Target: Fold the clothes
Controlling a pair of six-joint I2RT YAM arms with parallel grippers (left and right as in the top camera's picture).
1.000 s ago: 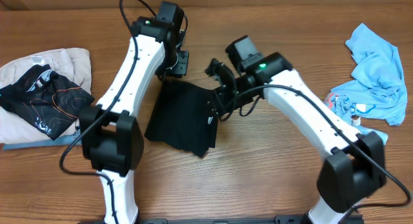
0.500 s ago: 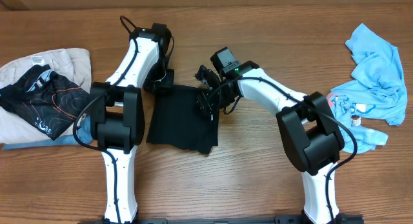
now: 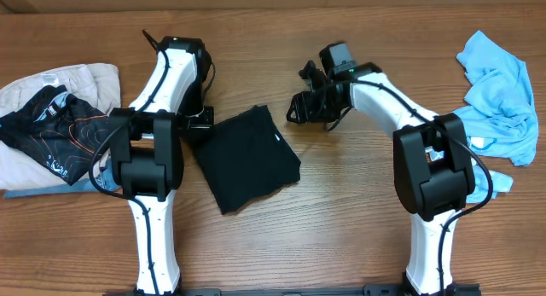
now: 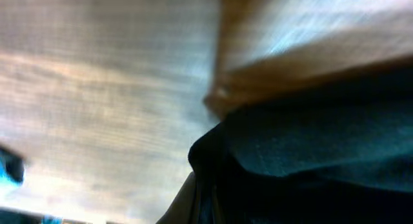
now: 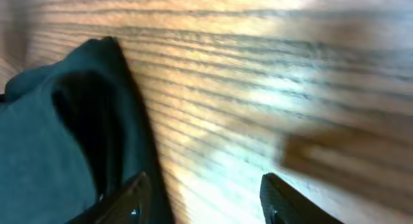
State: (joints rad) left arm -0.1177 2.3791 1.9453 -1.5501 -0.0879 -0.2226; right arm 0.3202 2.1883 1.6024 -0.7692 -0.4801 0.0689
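My left hand [image 3: 199, 119] is clamped on the left corner of the black clothes [image 3: 247, 157], spread flat at the middle of the counter [image 3: 341, 219]; my right hand [image 3: 299, 108] hangs open just beside their far-right corner.

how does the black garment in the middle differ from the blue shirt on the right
The black garment is folded flat into a rectangle; the blue shirt lies crumpled. The garment lies in the middle of the table; the shirt near its right edge. Both are soft cloth.
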